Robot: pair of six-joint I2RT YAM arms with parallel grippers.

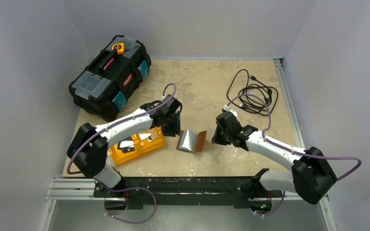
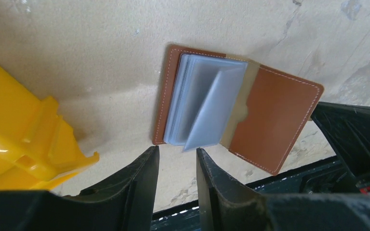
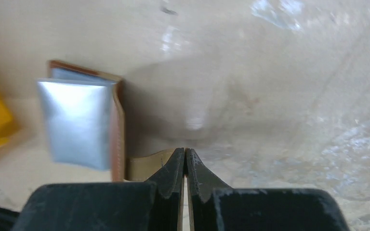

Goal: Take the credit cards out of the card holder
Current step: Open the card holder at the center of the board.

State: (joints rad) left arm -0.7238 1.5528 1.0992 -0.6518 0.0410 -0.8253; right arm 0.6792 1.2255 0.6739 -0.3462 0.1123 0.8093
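The card holder lies open on the table between my two grippers, brown leather outside with pale grey-blue sleeves fanned up. No credit cards show plainly in the sleeves. My left gripper hovers just short of the sleeves' near edge, open, with only bare table in the gap. My right gripper is shut, its tips down at the table beside the holder's tan tab. Whether it touches the tab I cannot tell. From above, the left gripper and the right gripper flank the holder.
An orange tray with flat dark-and-white items sits left of the holder, under the left arm; its corner is close to the left fingers. A black toolbox stands at the back left. A coiled black cable lies at the back right.
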